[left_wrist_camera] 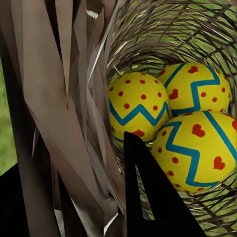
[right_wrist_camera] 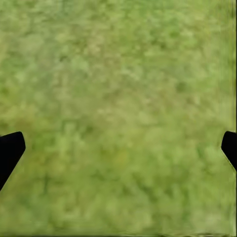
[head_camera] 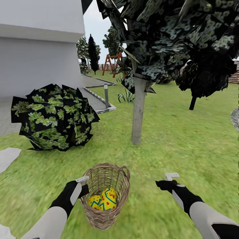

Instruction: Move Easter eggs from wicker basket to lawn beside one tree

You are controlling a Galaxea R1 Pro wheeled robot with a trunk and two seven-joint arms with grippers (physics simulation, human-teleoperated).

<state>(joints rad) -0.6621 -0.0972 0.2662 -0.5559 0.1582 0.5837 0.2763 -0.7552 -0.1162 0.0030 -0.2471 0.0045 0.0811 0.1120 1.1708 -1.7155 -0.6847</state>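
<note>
The wicker basket point(head_camera: 105, 199) hangs above the lawn point(head_camera: 186, 132) right in front of the robot, between its two arms. All three Easter eggs point(head_camera: 103, 199) lie together at the bottom of it, yellow with blue zigzag bands and red marks. In the left wrist view they press against one another: one dotted point(left_wrist_camera: 137, 109), two with hearts point(left_wrist_camera: 197, 88) point(left_wrist_camera: 200, 148).

The left end effector point(head_camera: 81, 186) is at the basket's rim on the robot's left side. The left wrist view shows one dark finger point(left_wrist_camera: 148, 197) inside the weave just beside the eggs, with the wicker wall running across the camera. It pinches the wall and holds the basket up.

The right end effector point(head_camera: 169, 181) hangs over bare grass, well apart from the basket. In the right wrist view its two dark fingertips point(right_wrist_camera: 10, 150) sit at opposite edges with only grass between them, so it is spread wide and holding nothing.

Beyond the basket rises the tree point(head_camera: 138, 109), pale trunk upright, dark speckled canopy overhead. To the left sits a round black-and-green bush point(head_camera: 54, 118), with a white building point(head_camera: 39, 43) behind it. Pale paving slabs point(head_camera: 8, 157) show at the left edge.
</note>
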